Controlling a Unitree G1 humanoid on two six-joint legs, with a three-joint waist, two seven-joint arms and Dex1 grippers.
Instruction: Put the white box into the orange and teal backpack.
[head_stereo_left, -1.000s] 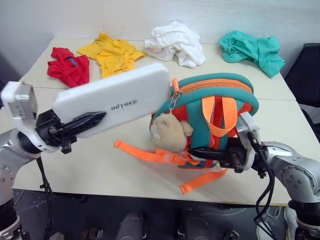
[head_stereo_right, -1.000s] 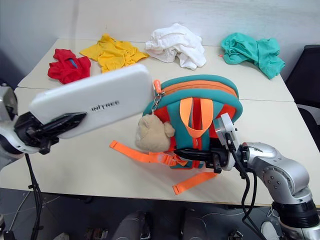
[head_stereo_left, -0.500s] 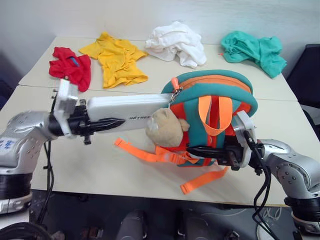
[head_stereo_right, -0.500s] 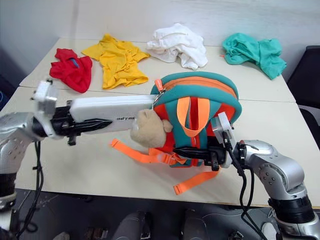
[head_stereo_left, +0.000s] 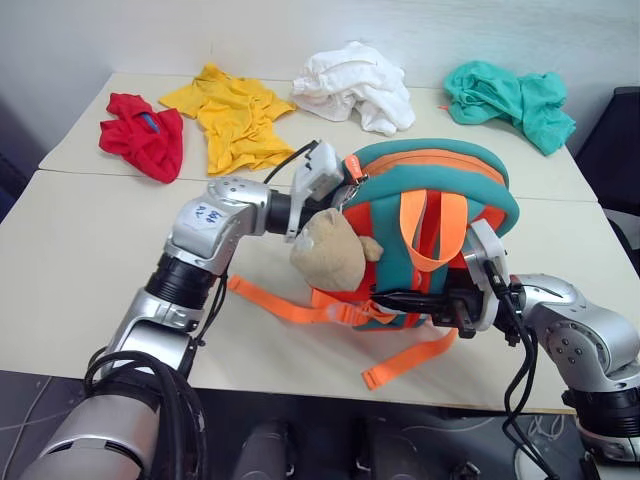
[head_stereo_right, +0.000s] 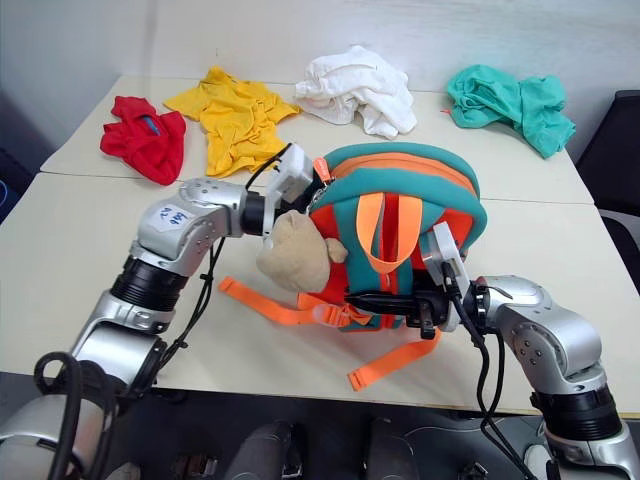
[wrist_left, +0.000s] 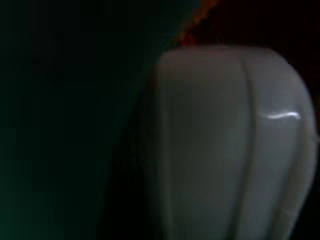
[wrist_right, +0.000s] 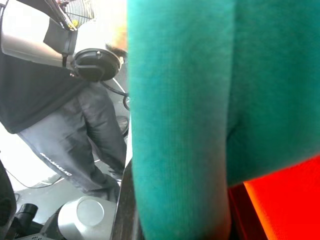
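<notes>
The orange and teal backpack (head_stereo_left: 440, 190) stands upright on the table, with a tan plush animal (head_stereo_left: 330, 250) hanging at its left side. My left arm (head_stereo_left: 225, 215) reaches into the backpack's opening behind the plush, and its gripper is hidden inside. In the left wrist view the white box (wrist_left: 230, 145) sits close ahead in the dark interior, still in my left gripper's hold. My right gripper (head_stereo_left: 405, 298) is shut on the backpack's teal shoulder strap, above the orange straps.
Four garments lie along the far side of the table: red (head_stereo_left: 140, 135), yellow (head_stereo_left: 235, 115), white (head_stereo_left: 355, 85) and teal (head_stereo_left: 510, 100). Loose orange straps (head_stereo_left: 400, 362) trail toward the table's front edge. A dark chair (head_stereo_left: 615, 140) stands at the right.
My left arm swung right and forward, pushing the white box into the backpack's opening. The box no longer shows in the eye views. The right gripper kept its hold and place.
</notes>
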